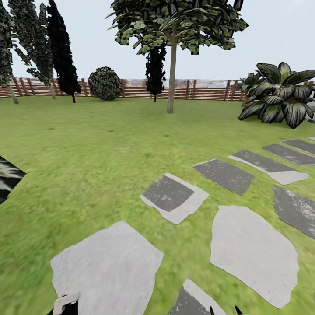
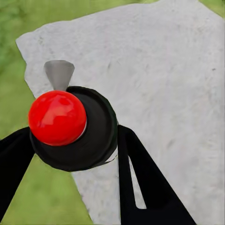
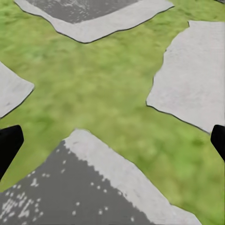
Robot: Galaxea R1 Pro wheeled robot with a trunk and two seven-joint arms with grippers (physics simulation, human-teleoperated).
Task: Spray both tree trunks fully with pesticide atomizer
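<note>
Lawn (image 1: 87, 148) lies open ahead of us to the brown slatted fence (image 1: 205, 89); pale stepping stones (image 1: 107, 267) curve away right. One pale-trunked tree (image 1: 171, 74) stands far ahead. Our left gripper (image 2: 70, 150) is clamped on the stubby black red-capped atomizer (image 2: 75, 126) over a stone; our right gripper (image 3: 112, 140) gapes apart above grass.

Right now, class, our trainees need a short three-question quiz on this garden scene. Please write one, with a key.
1. True or false: the left end effector is gripping the pesticide atomizer.
2. What lies ahead of the right end effector? A) a pond B) grass and stepping stones C) a table
3. Fill in: the atomizer's round top is ____.
Key: 1 true; 2 B; 3 red.
</note>
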